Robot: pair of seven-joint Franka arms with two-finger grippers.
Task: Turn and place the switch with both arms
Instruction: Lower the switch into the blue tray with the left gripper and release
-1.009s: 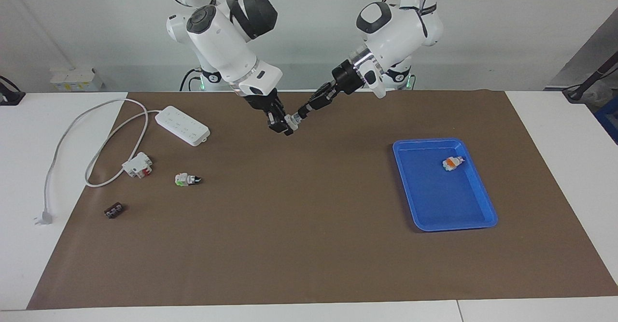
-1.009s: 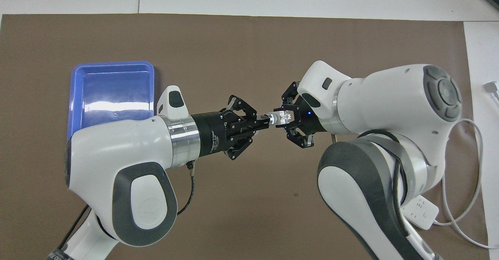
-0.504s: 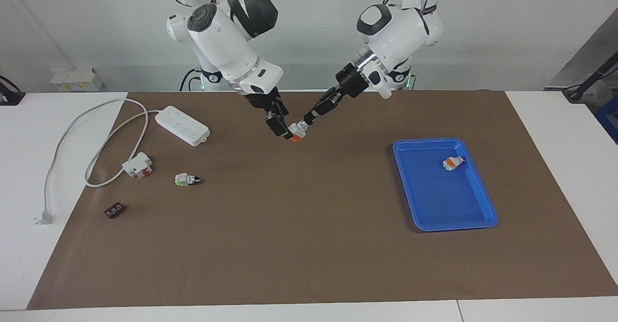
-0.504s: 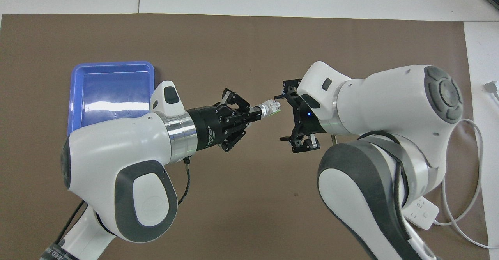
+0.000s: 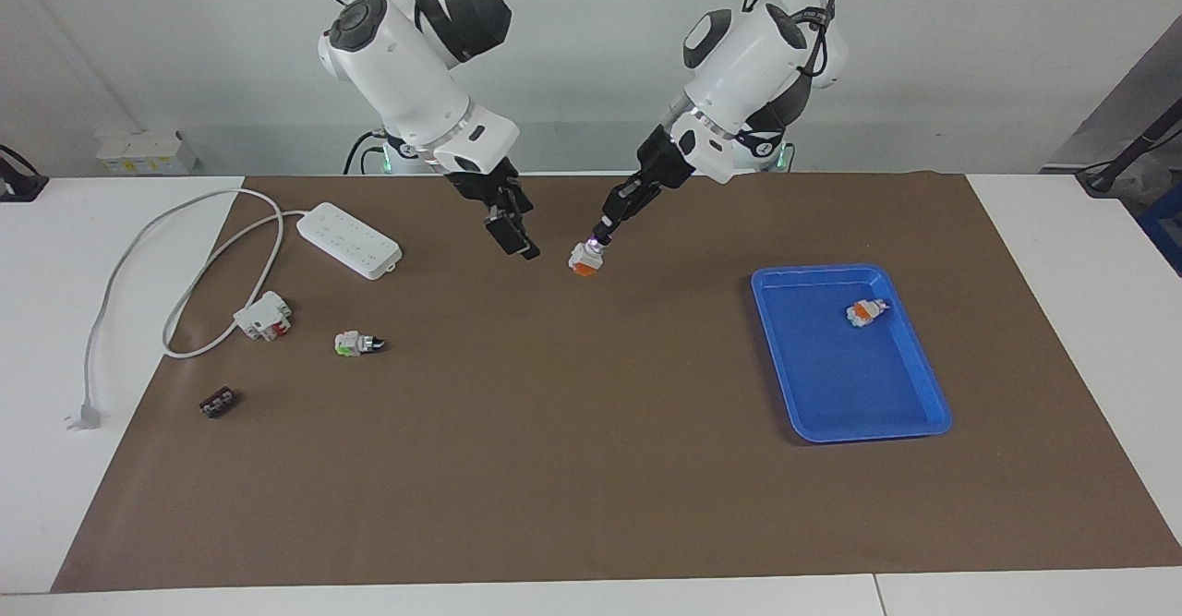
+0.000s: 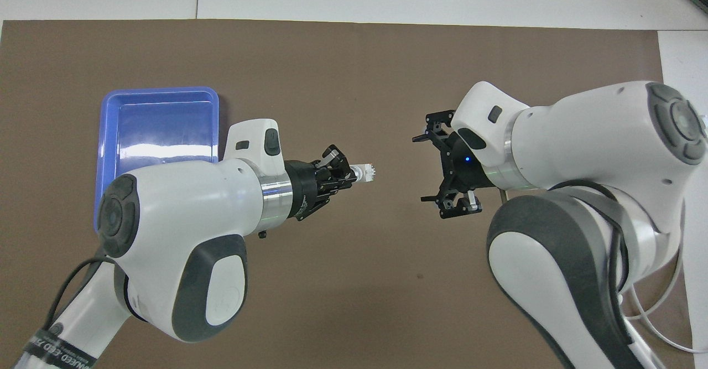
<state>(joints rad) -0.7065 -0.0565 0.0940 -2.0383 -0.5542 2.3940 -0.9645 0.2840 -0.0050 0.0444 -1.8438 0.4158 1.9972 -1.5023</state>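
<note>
My left gripper (image 5: pixel 601 234) is shut on the black knob end of a small white switch (image 5: pixel 584 261) and holds it above the middle of the brown mat, orange end block pointing down. In the overhead view the left gripper (image 6: pixel 350 173) has the switch (image 6: pixel 367 173) sticking out from its tips. My right gripper (image 5: pixel 516 235) is open and empty, hanging over the mat a short gap away from the switch; it also shows in the overhead view (image 6: pixel 430 167). A second switch (image 5: pixel 865 312) lies in the blue tray (image 5: pixel 836 417). A third switch with a green end (image 5: pixel 356 344) lies on the mat.
The blue tray (image 6: pixel 157 99) sits toward the left arm's end. Toward the right arm's end are a white power strip (image 5: pixel 349 240) with its cable, a white block with red parts (image 5: pixel 263 315) and a small dark block (image 5: pixel 217 404).
My right gripper has opened, let go of the switch and drawn back toward its own end. My left gripper keeps the switch and has tilted it downward, shifting slightly toward the tray.
</note>
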